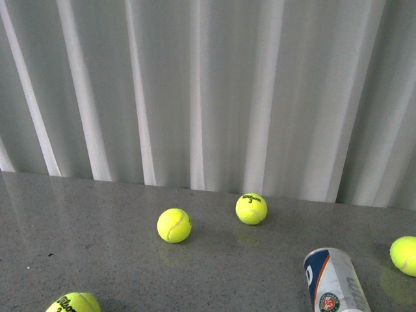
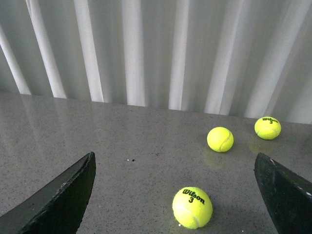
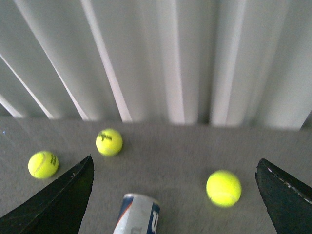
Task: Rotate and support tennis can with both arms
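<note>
The tennis can [image 1: 335, 283] lies on its side on the grey table at the front right, cut off by the frame edge, with its navy-and-white label and round red-green emblem showing. In the right wrist view the can [image 3: 138, 214] lies between the wide-open fingers of my right gripper [image 3: 175, 195], nearer one finger, untouched. My left gripper [image 2: 175, 192] is open over the table with a yellow-green tennis ball [image 2: 192, 207] between its fingers, untouched. Neither arm shows in the front view.
Several loose tennis balls lie on the table: two mid-table [image 1: 174, 225] [image 1: 251, 208], one at the right edge [image 1: 404, 255], one at the front left [image 1: 73, 303]. A white pleated curtain [image 1: 208, 91] hangs behind the table's far edge.
</note>
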